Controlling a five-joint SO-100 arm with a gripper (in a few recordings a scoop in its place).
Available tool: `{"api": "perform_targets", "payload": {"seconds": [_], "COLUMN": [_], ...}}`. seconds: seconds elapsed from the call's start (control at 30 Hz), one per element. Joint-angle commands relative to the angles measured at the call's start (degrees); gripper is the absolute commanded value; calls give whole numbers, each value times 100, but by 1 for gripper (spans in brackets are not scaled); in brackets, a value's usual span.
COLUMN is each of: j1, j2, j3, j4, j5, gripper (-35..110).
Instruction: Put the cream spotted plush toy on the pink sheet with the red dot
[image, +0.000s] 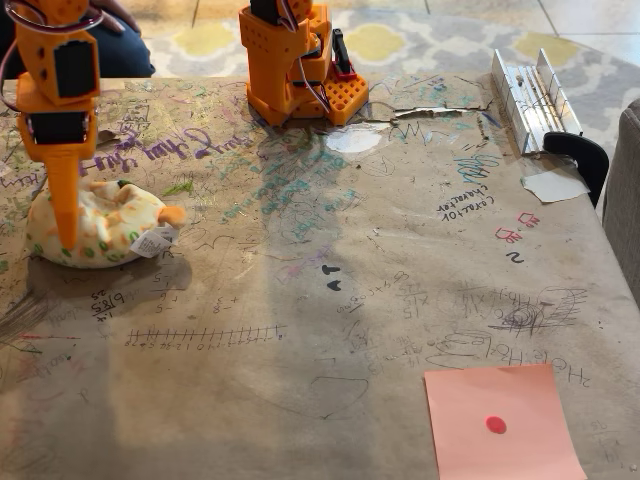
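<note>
Paper, brown and creased, covers the table (330, 300) in the fixed view, and nearly all of it is scribbled over with pen marks, doodles and numbers in purple, teal, black and red. At the left, the orange plastic claw (66, 235) points straight down, its long tapered finger (64, 195) pressed into the top of the plush toy (105, 225). Only that one finger is plain to see, so I cannot tell whether the claw is wide, narrow or closed on the toy. The toy is a soft, rounded cream lump, flattened where it sits on the paper, dotted with orange and green spots, with a small orange nub on its right and a white fabric tag (153, 241) sticking out at the front. Black motor blocks sit in the boxy orange frame above the claw.

The pink sheet (500, 420) lies flat at the lower right, well apart from the toy, a smooth salmon square with a small red dot (495, 424) near its middle. The arm's chunky orange base (295, 65) stands at the back edge. At the far right rests a ribbed, shiny metal piece (530, 100), with a whitish paper scrap (553, 186) just in front of it and a dark rounded chair back (580, 155) beside it.
</note>
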Motion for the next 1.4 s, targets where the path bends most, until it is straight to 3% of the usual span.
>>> {"api": "perform_targets", "payload": {"seconds": [0.0, 0.43, 0.77, 1.07, 1.37], "j1": [141, 580, 193, -712, -272], "j2": [316, 1020, 650, -624, -2575], "j3": [105, 624, 352, -1433, -3744], "j4": [-35, 404, 176, 1450, 3428], "j5": [-325, -1503, -1169, -123, 88], "gripper": [46, 46, 45, 45, 43]}}
